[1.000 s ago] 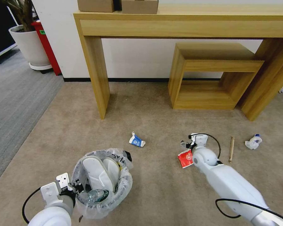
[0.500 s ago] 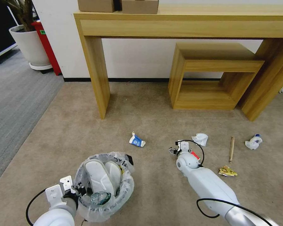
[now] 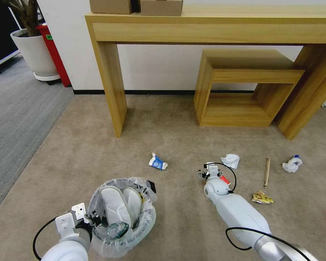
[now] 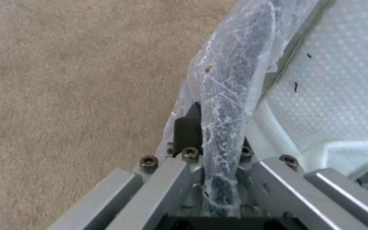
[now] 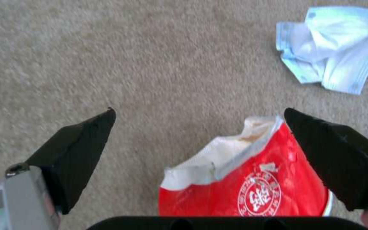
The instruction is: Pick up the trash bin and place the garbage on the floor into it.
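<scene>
One small round dark trash bin with a see-through plastic bag point(image 3: 123, 232) is sitting on the floor. Two white soft slippers point(image 3: 120, 204) are lying inside it, and one small clear plastic bottle point(image 3: 116, 230) is lying in there too. On the carpet, one squashed red paper cup point(image 5: 252, 182) is lying, and one blue and white carton point(image 3: 157, 162). Two crumpled white wads point(image 3: 231, 160) are lying there, one thin wooden stick point(image 3: 267, 172) and one yellow wrapper point(image 3: 262, 197). Two brown cardboard boxes point(image 3: 136, 6) are sitting on the wooden table point(image 3: 213, 25).
</scene>
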You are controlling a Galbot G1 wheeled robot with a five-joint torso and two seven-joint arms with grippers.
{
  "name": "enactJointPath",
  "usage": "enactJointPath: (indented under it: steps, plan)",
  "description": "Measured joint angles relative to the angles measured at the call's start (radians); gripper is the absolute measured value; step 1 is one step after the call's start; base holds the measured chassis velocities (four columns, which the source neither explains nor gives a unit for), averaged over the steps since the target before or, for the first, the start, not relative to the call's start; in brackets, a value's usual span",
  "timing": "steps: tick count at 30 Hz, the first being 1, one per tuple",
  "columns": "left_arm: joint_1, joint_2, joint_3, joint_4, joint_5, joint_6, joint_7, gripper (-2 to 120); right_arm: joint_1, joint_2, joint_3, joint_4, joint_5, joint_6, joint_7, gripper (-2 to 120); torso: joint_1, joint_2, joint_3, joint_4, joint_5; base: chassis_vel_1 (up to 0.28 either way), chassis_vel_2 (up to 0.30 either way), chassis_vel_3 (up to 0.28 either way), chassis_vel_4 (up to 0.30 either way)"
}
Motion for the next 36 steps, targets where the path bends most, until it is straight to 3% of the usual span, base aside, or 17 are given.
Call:
enactJointPath:
  steps: [22,36]
  plan:
    - [0.012,-0.010,0.028,0.012,0.043,-0.001,0.005,0,-0.031,0.023,0.021,-0.104,-0.083,0.058,-0.046,100,0.000,0.000,0.000,-0.0001,0.0000,0.000,0.000,0.000,0.000]
    - [0.026,-0.010,0.028,0.018,0.061,-0.003,0.012,0,0.011,0.081,-0.019,-0.181,-0.101,0.084,-0.070,100,0.000,0.000,0.000,-0.0001,-0.0001,0.000,0.000,0.000,0.000]
